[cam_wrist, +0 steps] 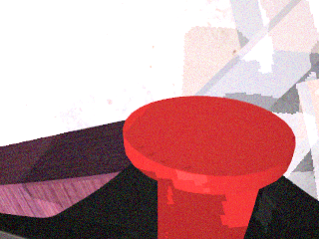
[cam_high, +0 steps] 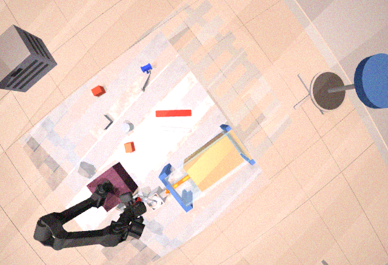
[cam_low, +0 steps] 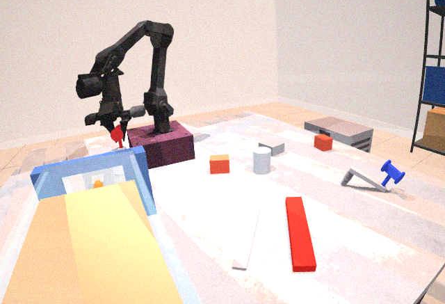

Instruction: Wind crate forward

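Observation:
My gripper is shut on the red round knob of the winch handle. The knob fills the wrist view. It stands just over the pale winch, in front of the blue steel frame. The handle's key end is hidden. The yellow-orange crate sits flat inside the clear-panelled cubby. Its front stands a short way behind the frame. The orange strap shows in the gap between them.
The arm's purple base stands beside the winch. On the bench lie a red bar, an orange cube, a red cube, a grey cylinder and a blue-headed tool.

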`<state>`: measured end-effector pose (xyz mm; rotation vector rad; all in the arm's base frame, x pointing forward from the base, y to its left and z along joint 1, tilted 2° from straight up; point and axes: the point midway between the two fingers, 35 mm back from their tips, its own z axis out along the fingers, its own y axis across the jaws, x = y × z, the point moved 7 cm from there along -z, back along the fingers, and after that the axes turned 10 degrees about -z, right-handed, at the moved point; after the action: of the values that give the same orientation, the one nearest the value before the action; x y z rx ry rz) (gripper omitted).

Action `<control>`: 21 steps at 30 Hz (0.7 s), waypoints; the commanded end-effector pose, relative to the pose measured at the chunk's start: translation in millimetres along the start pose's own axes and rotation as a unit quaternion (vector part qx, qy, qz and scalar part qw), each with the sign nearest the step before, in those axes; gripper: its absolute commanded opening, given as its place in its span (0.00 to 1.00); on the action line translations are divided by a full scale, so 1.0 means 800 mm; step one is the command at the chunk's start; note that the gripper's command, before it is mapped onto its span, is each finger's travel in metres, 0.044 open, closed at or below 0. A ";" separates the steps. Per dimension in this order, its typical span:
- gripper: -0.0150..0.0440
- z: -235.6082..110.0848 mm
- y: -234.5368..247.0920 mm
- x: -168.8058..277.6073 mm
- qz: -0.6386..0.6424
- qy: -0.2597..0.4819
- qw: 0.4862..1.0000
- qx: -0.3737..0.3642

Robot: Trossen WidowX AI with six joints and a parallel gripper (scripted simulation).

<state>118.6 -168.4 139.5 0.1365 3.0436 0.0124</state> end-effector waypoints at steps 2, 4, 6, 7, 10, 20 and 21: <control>0.25 0.003 -0.017 0.016 0.013 0.021 1.000 0.020; 0.25 0.003 -0.020 0.018 0.013 0.021 1.000 0.020; 0.25 0.002 -0.023 0.020 0.013 0.021 0.999 0.020; 0.25 0.002 -0.024 0.021 0.013 0.021 0.999 0.020; 0.25 0.002 -0.028 0.024 0.013 0.021 0.999 0.020; 0.25 0.001 -0.043 0.031 0.013 0.022 0.999 0.021; 0.25 0.001 -0.044 0.032 0.013 0.022 0.999 0.021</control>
<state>93.5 -194.5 138.8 0.1801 3.0730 -0.0411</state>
